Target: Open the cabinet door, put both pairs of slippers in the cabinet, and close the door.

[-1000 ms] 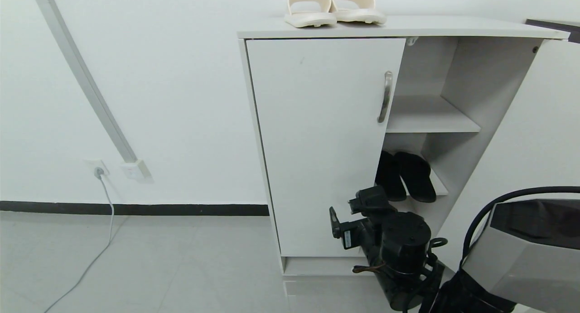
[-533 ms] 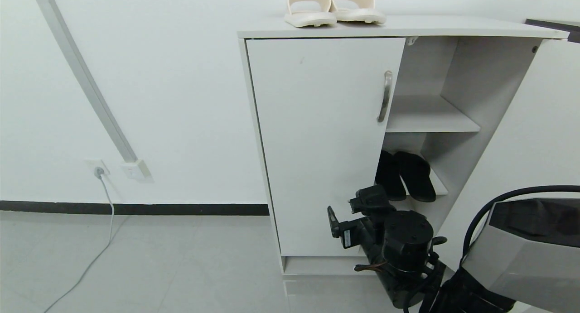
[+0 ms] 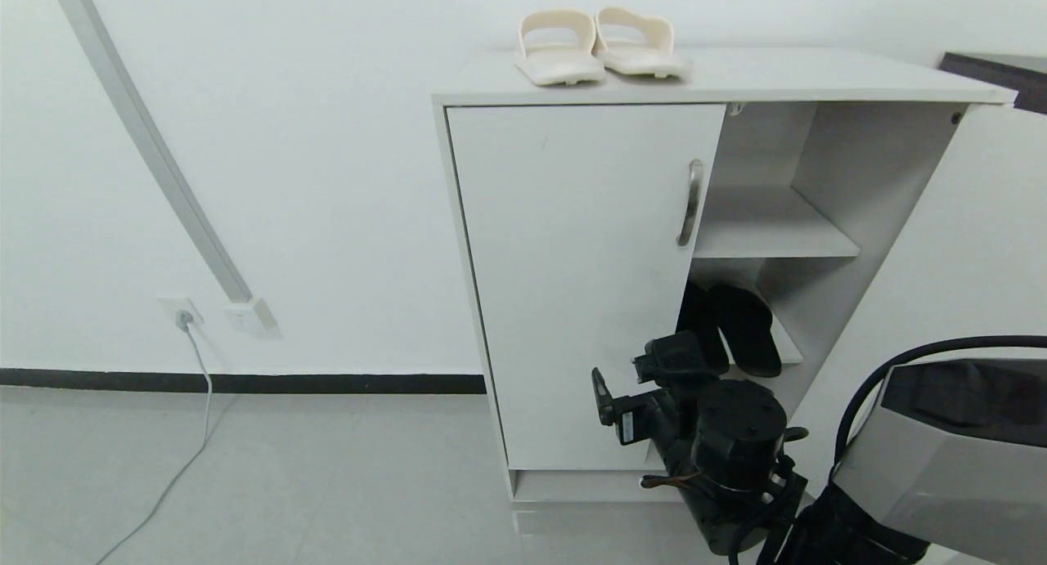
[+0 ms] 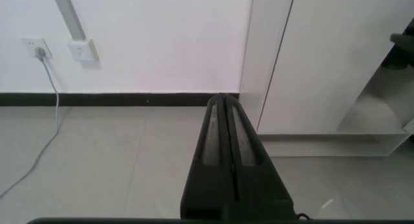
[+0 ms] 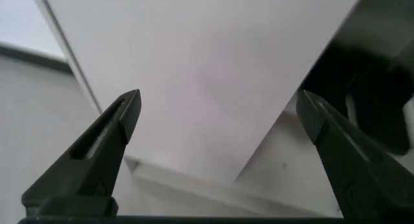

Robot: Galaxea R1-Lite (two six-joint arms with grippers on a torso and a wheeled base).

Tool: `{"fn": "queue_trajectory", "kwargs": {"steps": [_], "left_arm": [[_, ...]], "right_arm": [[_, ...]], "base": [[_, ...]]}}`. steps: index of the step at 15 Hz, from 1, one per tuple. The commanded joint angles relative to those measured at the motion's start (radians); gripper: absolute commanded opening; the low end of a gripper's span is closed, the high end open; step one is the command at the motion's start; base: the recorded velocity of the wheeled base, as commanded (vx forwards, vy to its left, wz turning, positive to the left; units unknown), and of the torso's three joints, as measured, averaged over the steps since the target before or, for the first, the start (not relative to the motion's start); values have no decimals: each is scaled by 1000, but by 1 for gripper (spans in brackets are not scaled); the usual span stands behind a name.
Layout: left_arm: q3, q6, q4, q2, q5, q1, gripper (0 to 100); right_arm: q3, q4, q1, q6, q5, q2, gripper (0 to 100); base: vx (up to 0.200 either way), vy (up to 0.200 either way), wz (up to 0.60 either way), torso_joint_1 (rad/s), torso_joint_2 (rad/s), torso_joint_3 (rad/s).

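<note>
Your cabinet (image 3: 818,73) open, black slippers (image 3: 740,328) on lower shelf (image 3: 788,346), cream slippers (image 3: 601,46) on top, right gripper (image 3: 634,377) spread, left gripper (image 4: 222,106) pinched closed.

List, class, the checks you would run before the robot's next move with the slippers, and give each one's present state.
1. Right cabinet door open: ok.
2. Black slippers on the lower shelf inside: ok.
3. Cream slippers inside: not ok, they lie on the cabinet top.
4. Upper shelf free: ok, its visible part is bare.
5. Right claw open and empty: ok, low before the closed left door.
6. Left claw open: not ok, shut.
</note>
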Motion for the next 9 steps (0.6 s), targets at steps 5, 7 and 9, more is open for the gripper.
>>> {"fn": "queue_trajectory", "kwargs": {"steps": [5, 7, 9], "left_arm": [[0, 0, 1, 0, 1, 0, 0], [0, 0, 1, 0, 1, 0, 0], [0, 0, 1, 0, 1, 0, 0]], "right_arm": [[0, 4, 0, -1, 1, 12, 100], [0, 4, 0, -1, 1, 12, 100], [1, -3, 0, -1, 1, 12, 100]], "base": [[0, 0, 0, 92, -484, -355], [0, 0, 0, 134, -452, -330], [0, 0, 0, 149, -469, -327]]}}
